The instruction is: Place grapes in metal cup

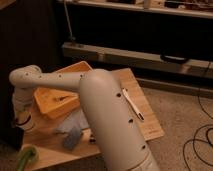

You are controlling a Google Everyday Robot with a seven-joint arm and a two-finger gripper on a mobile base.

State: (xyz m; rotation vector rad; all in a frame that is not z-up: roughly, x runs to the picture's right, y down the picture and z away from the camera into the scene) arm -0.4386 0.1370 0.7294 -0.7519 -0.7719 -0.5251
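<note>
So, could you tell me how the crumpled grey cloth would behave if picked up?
The grey cloth lies in soft folds on the wooden table, so it is probably floppy and would drape. It looks thin, so likely light. The gripper is at the table's left edge, apart from it.

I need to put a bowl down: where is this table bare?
Bare wood lies on the table right of the white utensil, out to the right edge. The left is crowded: yellow tray, grey cloth, green object, with the end effector at the left edge.
</note>
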